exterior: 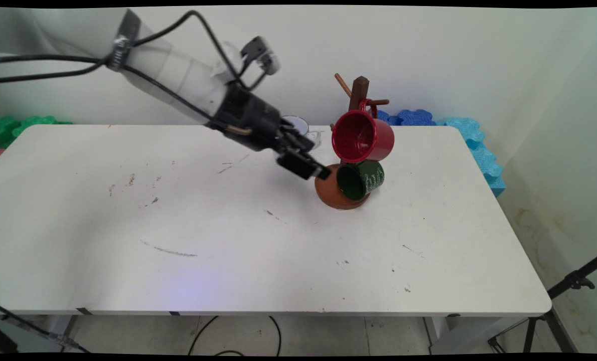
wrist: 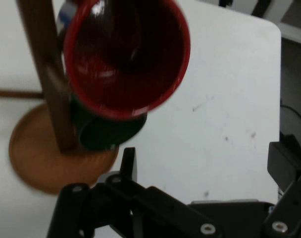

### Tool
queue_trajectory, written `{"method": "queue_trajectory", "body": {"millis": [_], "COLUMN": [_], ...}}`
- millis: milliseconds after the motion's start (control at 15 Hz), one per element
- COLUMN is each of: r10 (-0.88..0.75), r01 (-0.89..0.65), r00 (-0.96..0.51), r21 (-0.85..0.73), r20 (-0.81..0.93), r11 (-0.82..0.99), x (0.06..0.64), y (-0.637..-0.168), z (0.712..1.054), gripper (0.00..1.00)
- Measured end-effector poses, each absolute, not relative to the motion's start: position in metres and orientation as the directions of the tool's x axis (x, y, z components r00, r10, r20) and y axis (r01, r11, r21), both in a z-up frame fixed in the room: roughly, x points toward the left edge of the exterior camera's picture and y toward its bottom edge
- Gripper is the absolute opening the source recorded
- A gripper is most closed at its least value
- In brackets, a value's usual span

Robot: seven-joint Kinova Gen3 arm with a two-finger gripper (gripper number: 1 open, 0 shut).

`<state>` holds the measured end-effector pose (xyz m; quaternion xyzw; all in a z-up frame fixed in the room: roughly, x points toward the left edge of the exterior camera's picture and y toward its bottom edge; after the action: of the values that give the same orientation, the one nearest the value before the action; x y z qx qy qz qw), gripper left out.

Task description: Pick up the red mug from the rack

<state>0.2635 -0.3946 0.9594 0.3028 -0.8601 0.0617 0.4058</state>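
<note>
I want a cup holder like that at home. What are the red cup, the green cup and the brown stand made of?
The glossy red mug looks like enamelled metal: shiny, thin-rimmed, with bright highlights inside. The dark green mug below it looks similar, though ceramic is possible for both. The brown mug tree stand, with its pegs and round base, looks like stained wood with a matt finish.

The arm is reaching in from upper left, sloping downward, with the gripper [exterior: 312, 169] standing wide open
</note>
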Motion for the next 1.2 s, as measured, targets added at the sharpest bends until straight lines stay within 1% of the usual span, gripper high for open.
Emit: {"method": "queue_trajectory", "body": {"millis": [467, 800, 1200], "r10": [-0.438, -0.451, -0.464], "r01": [-0.613, -0.656, -0.696], "r00": [-0.471, -0.466, -0.466], "r21": [0.073, 0.045, 0.011], "r20": [0.765, 0.761, 0.753], "r11": [0.787, 0.753, 0.718], "x": [0.197, 0.163, 0.141], "y": [-0.388, -0.392, -0.403], "z": [0.967, 0.957, 0.939], "gripper": [1.00, 1.00, 1.00]}}
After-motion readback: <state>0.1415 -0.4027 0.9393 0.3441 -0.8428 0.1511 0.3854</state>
